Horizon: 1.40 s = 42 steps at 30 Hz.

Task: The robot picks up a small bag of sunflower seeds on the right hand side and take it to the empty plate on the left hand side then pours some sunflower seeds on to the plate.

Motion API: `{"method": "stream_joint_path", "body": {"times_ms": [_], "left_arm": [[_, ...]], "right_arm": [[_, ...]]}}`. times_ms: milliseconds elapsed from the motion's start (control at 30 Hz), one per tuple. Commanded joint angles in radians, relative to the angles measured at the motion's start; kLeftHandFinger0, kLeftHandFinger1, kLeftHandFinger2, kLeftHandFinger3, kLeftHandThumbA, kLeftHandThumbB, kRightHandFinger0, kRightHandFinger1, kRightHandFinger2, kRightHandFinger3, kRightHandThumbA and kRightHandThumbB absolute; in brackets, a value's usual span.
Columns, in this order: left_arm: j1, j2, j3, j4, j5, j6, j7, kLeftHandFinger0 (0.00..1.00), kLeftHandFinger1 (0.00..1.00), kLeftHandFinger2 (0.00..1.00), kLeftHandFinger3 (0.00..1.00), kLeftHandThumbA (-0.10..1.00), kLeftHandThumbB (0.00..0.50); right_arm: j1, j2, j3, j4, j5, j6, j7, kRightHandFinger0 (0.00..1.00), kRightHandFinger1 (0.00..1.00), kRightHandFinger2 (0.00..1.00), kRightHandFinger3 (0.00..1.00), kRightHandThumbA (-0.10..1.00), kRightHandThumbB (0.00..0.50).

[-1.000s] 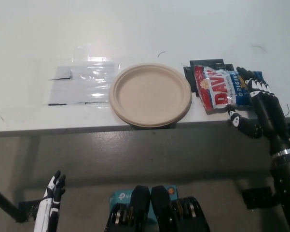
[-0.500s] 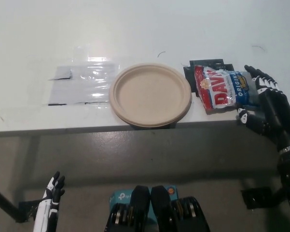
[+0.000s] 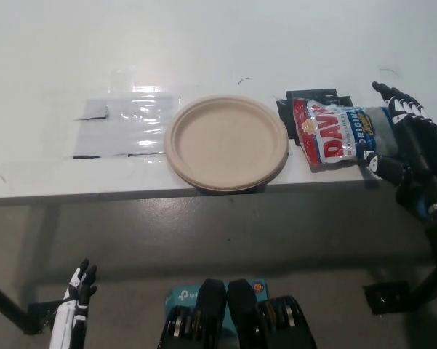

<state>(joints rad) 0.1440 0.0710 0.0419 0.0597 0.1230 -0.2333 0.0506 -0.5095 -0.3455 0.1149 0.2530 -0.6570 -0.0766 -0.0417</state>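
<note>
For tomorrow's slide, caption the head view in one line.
Open black right hand beside sunflower seed bag; plate empty; white left hand short of the table.

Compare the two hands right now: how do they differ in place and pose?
The black right hand is up at table height, open beside the seed bag; the white left hand is held short of the table edge, far from the plate. Both hold nothing.

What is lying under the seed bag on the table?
Black patches on the white table show past the seed bag along its top and left edges. How far they run beneath is hidden.
</note>
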Motion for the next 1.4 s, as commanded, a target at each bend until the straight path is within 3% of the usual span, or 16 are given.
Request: {"method": "stream_joint_path", "body": {"times_ms": [0,233,333,533,733,800,1100,1367], "left_arm": [[0.000,0.009,0.003,-0.023,-0.016,-0.033,-0.003,1.00,1.00,1.00,1.00,1.00,0.068],[-0.002,0.011,0.005,-0.033,-0.015,-0.025,-0.005,1.00,1.00,1.00,1.00,1.00,0.070],[-0.002,0.011,0.006,-0.031,-0.021,-0.014,-0.008,1.00,1.00,1.00,1.00,1.00,0.095],[-0.003,0.013,0.006,-0.027,-0.019,-0.028,-0.006,1.00,1.00,1.00,1.00,1.00,0.070],[-0.006,0.016,0.007,-0.020,-0.024,-0.035,-0.007,1.00,1.00,1.00,1.00,1.00,0.070],[-0.006,0.015,0.008,-0.028,-0.032,-0.020,-0.010,1.00,1.00,1.00,1.00,1.00,0.083],[0.001,0.021,0.004,-0.035,-0.036,-0.018,-0.015,1.00,1.00,1.00,1.00,1.00,0.057],[-0.002,0.021,0.005,-0.027,-0.044,-0.027,-0.014,1.00,1.00,1.00,1.00,1.00,0.053]], "right_arm": [[-0.077,-0.045,0.022,-0.012,-0.024,0.052,0.055,1.00,1.00,1.00,1.00,0.69,0.431],[-0.119,-0.092,0.065,-0.015,-0.035,0.100,0.125,1.00,1.00,1.00,1.00,0.74,0.460],[-0.134,-0.111,0.083,-0.016,-0.046,0.114,0.152,1.00,1.00,1.00,1.00,0.73,0.481],[-0.161,-0.134,0.119,-0.003,-0.063,0.126,0.192,1.00,1.00,1.00,1.00,0.76,0.500],[-0.189,-0.157,0.164,0.030,-0.070,0.117,0.235,1.00,1.00,1.00,1.00,1.00,0.481],[-0.192,-0.160,0.171,0.035,-0.064,0.110,0.238,1.00,1.00,1.00,1.00,1.00,0.473],[-0.198,-0.159,0.195,0.066,-0.073,0.101,0.224,1.00,1.00,1.00,1.00,1.00,0.445],[-0.212,-0.148,0.200,0.121,-0.088,0.100,0.181,1.00,1.00,1.00,1.00,1.00,0.448]]}}
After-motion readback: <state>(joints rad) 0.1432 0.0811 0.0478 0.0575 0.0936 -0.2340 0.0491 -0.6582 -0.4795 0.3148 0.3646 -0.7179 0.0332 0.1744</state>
